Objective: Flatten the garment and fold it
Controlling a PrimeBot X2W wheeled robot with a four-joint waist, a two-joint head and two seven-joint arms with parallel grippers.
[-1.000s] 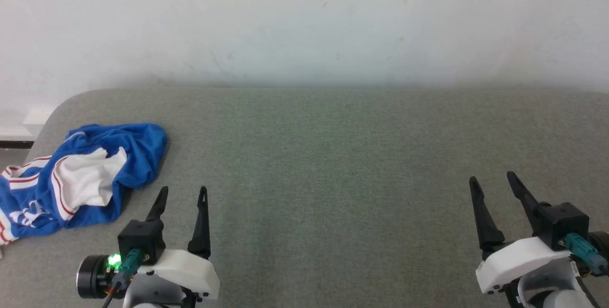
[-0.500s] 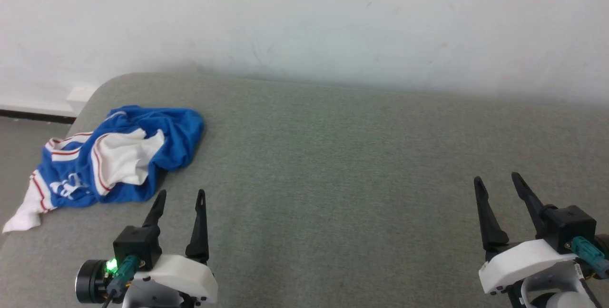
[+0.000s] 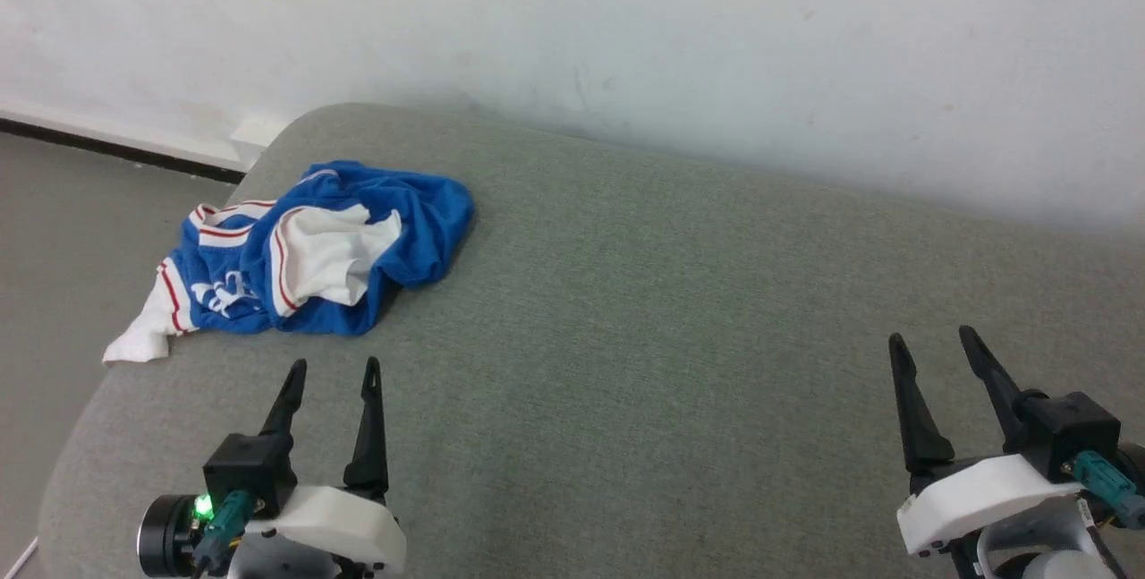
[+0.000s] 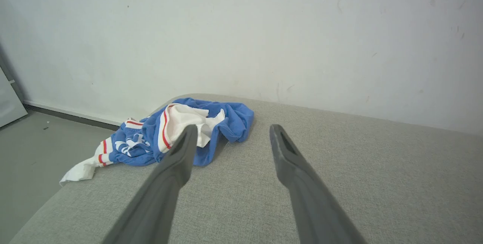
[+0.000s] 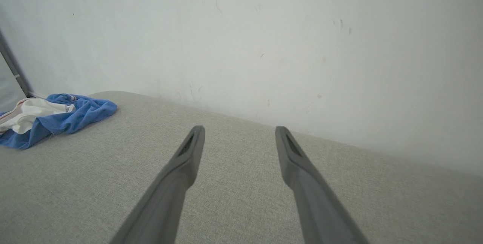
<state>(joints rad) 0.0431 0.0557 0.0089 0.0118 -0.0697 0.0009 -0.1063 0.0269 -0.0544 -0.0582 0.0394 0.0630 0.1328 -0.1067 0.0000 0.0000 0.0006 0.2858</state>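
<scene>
Garment (image 3: 313, 257) lies crumpled at worktop (image 3: 626, 337) far-left corner, just ahead-left of L gripper (image 3: 334, 364), the nearer arm. R gripper (image 3: 930, 335) well apart. Both jaws released, empty.

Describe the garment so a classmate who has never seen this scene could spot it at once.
Find the grey fabric table against the white wall, then its far left corner. There, ahead of the left gripper, lies a crumpled jersey T-shirt: royal blue, white sleeves, red-and-white striped trim, bright against grey.
</scene>
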